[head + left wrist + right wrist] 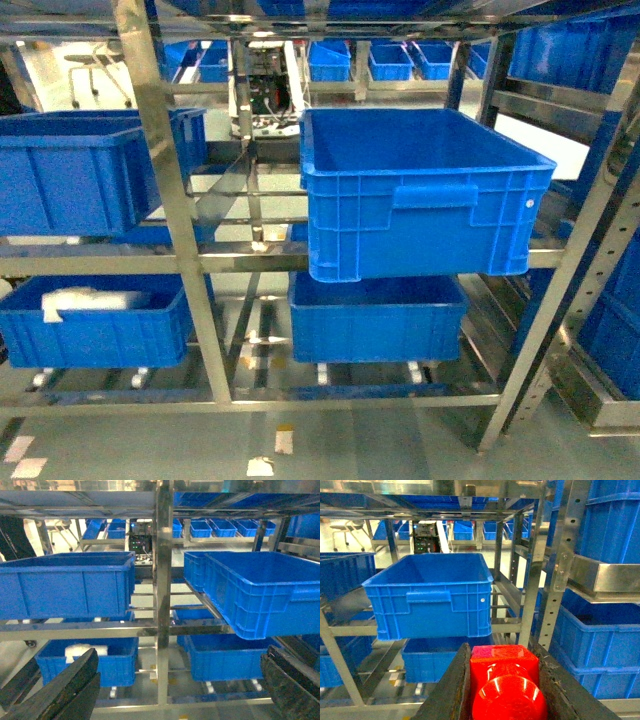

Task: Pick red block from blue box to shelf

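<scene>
Red block (504, 685) is pinched in my right gripper (503, 690), stud toward the camera, facing the shelf (190, 260). Left gripper (175, 690) spread, empty. Carry step; next I need a free tier beside the ribbed crate (432, 597).

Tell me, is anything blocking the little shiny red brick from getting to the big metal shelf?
Nothing visible does. The small glossy red plastic brick sits clamped in the right gripper, with open air ahead up to the shiny stainless-steel shelf. A large ribbed blue plastic crate already fills that middle tier.
</scene>
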`<state>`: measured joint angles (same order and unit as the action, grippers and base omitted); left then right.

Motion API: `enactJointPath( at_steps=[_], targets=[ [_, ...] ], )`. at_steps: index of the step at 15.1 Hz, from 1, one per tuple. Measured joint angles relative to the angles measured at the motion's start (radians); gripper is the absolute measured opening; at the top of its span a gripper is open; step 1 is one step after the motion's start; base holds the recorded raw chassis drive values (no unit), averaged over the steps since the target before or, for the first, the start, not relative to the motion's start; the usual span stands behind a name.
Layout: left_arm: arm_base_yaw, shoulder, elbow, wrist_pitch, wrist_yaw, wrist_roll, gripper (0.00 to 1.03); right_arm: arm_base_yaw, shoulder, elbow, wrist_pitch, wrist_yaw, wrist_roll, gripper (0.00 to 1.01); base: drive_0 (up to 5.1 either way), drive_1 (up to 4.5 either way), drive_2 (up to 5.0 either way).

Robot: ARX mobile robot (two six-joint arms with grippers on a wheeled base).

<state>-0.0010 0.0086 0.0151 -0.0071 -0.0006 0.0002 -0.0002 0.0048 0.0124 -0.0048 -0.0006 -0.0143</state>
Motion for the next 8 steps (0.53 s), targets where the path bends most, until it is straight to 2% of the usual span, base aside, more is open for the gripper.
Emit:
enactJointPath(
  at_steps=[6,8],
  targets=[
    [0.0,0.0,0.0,0.006,0.001,0.0,0.98,0.0,0.0,0.0,-0.002,0.0,0.0,0.28,0.0,4.15,-4.2],
    [0.0,0.0,0.0,0.005,0.001,0.0,0.98,0.0,0.0,0.0,-0.003,0.0,0.0,0.28,-2.8,5.0,-2.2]
  ],
)
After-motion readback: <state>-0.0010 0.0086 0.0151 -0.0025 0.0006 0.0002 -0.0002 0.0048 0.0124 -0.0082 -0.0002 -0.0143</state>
